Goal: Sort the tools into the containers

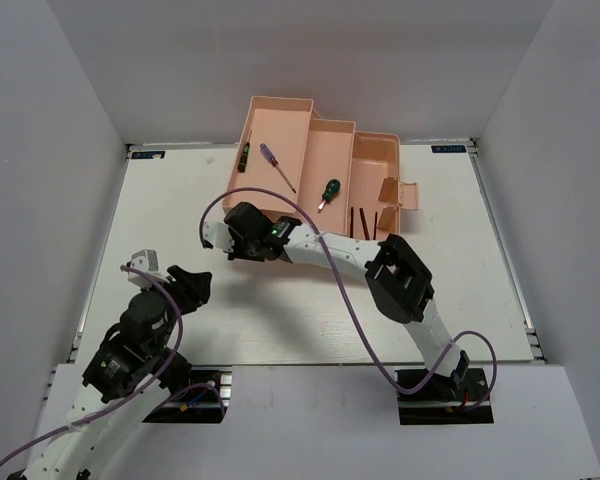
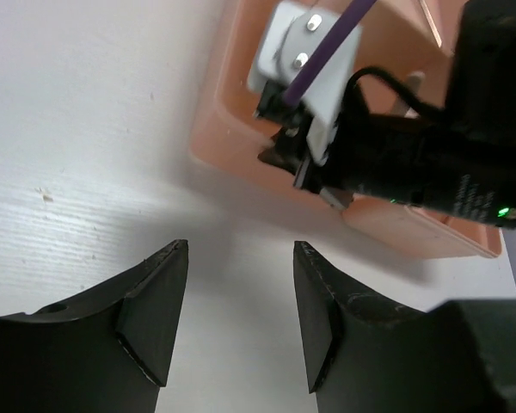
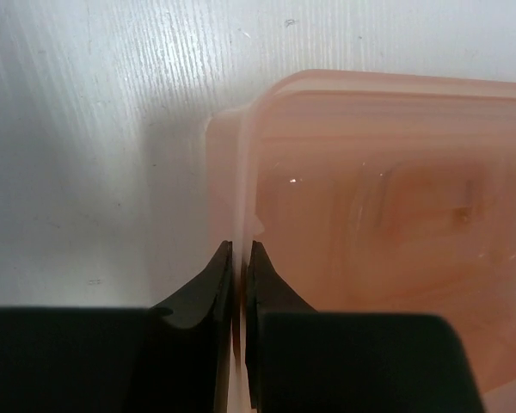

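The salmon-pink toolbox (image 1: 332, 150) stands open at the table's far middle. Its trays hold a green-handled screwdriver (image 1: 245, 155), a purple-handled screwdriver (image 1: 276, 165), a second green-handled screwdriver (image 1: 328, 192) and thin dark tools (image 1: 365, 222). My right gripper (image 1: 234, 228) reaches across to the toolbox's near left corner. In the right wrist view it (image 3: 238, 251) is shut on the thin tray wall (image 3: 237, 172). My left gripper (image 1: 195, 284) is open and empty over the table, short of that corner. Its wrist view (image 2: 241, 258) shows the toolbox (image 2: 228, 129) ahead.
White walls close in the table on the left, back and right. The right arm (image 1: 350, 260) lies across the middle of the table; its wrist and purple cable (image 2: 396, 163) sit just ahead of my left gripper. Bare table (image 1: 160, 210) lies left of the toolbox.
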Tool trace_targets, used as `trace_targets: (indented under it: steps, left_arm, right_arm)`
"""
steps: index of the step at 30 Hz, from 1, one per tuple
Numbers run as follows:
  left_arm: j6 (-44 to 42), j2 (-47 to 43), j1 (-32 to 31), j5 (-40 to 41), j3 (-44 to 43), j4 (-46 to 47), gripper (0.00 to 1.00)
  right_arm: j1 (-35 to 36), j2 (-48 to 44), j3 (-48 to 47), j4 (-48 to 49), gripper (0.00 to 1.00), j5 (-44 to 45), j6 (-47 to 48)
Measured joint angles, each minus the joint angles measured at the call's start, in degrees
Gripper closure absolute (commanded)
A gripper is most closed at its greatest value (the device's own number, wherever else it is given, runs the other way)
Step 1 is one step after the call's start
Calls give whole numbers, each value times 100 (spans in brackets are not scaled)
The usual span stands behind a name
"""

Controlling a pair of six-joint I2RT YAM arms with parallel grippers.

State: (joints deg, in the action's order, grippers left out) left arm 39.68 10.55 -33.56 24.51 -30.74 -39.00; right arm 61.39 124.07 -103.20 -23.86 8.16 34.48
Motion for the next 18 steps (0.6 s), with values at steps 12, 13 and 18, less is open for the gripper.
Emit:
trace_targets:
  steps: [12,13,18]
  left_arm:
    - [1113,201,0,-782,1506,1145,39]
    - [1185,330,2,-876,1641,1362,42]
    - [1440,1014,0,-1217,2256,2430,62]
  right_arm:
    - [-155,-588,-9,-984,100,-776,-243]
    - [-181,-713,-9,-1084,100,-852,-269]
    - [-354,-1322,-9,-1377,100,-1152,-413]
